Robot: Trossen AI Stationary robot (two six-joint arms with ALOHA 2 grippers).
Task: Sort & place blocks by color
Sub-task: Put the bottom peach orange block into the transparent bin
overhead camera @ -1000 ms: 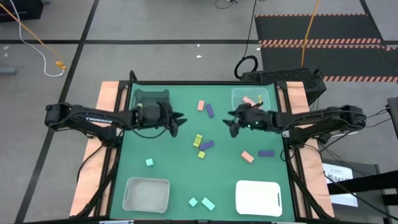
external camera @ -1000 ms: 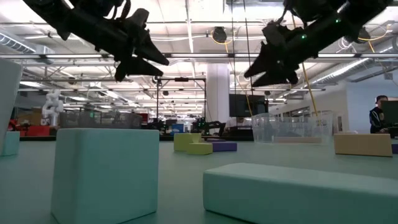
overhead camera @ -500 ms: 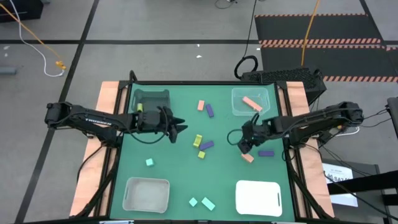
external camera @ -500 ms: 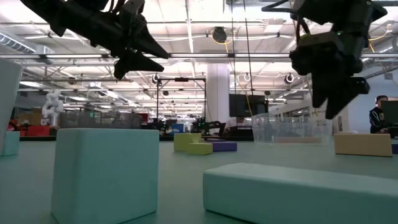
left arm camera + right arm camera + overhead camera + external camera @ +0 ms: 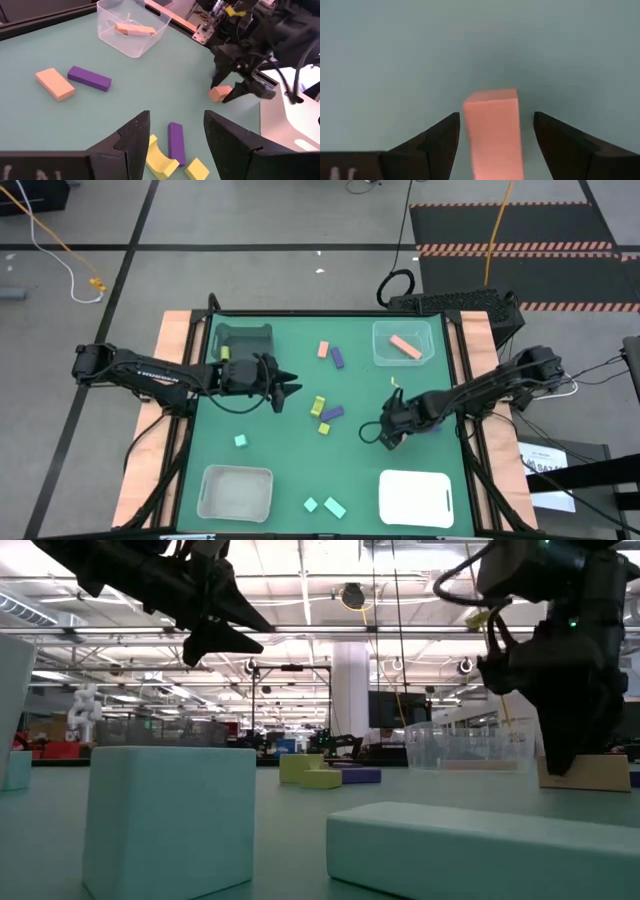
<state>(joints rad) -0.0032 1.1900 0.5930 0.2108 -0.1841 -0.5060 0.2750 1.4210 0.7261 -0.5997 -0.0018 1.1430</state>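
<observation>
Your inventory, from the near edge of the table (image 5: 200, 430) outward. Near edge: a grey bin (image 5: 236, 491) at the left corner, a white bin (image 5: 416, 498) at the right corner, and two teal blocks (image 5: 328, 506) between them. A little farther in, a lone teal cube (image 5: 240, 441) sits on the left side. On the right side, your right gripper (image 5: 495, 137) is down low over a pink block (image 5: 493, 131), fingers (image 5: 438, 141) open and straddling it, not yet touching; a purple bar (image 5: 432, 426) lies just beside that arm. At the middle: two yellow-green blocks (image 5: 319, 409) with a purple bar (image 5: 332, 413) against them. Your left gripper (image 5: 174, 132) hovers left of centre, above the table, fingers (image 5: 131, 139) part open and holding nothing. Toward the far edge: a pink block (image 5: 323, 349) and a purple block (image 5: 337, 357) side by side; a dark bin (image 5: 243, 340) at the far left; a clear bin (image 5: 403, 343) at the far right, already holding one pink bar (image 5: 405, 346). Step in hand, by my reading: picking up a pink block for the clear bin. Next, you likely need to close on the block squarely, lift it, and carry it to that bin.
</observation>
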